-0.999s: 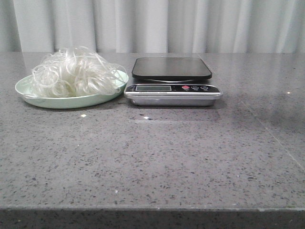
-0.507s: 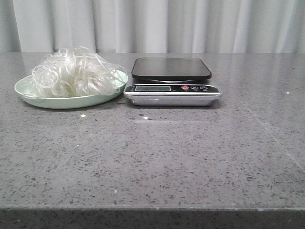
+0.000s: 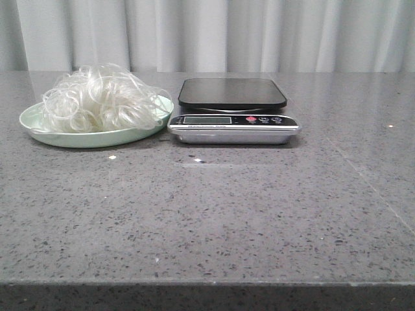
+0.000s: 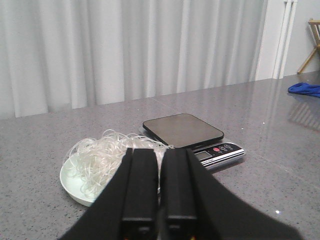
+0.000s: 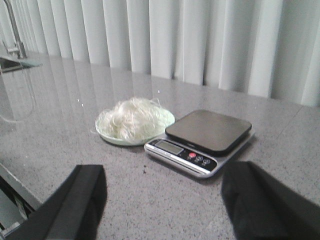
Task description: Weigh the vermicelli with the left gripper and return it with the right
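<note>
Left gripper [image 4: 155,187] has its two black fingers pressed nearly together, only a thin slit between them, holding nothing, up off the table and aimed toward the plate. Right gripper [image 5: 162,200] is spread wide, dark fingers [image 5: 82,200] far apart, empty, facing the scale.

Vermicelli [image 3: 100,97] sits as a fluffy heap of pale curly strands on a light green plate [image 3: 39,133], toward the table's far left, well back from the near edge. The heap is wider than tall with its long axis running left-right in the front view; loose loops poke out all around, so no clear pointing direction. The plate's right rim is just beside the scale [image 3: 233,107], maybe touching, hard to tell.

The scale has a dark square platform over a silver base, with a small display [image 3: 207,119] and a red button plus two darker ones on the front strip; the screen and lettering are too small to read.

The table [image 3: 207,220] is grey speckled stone, glossy with light spots. White pleated curtain [image 3: 207,32] behind. In the wrist views: a blue cloth [image 4: 305,89] and a sink faucet [image 5: 14,30].
</note>
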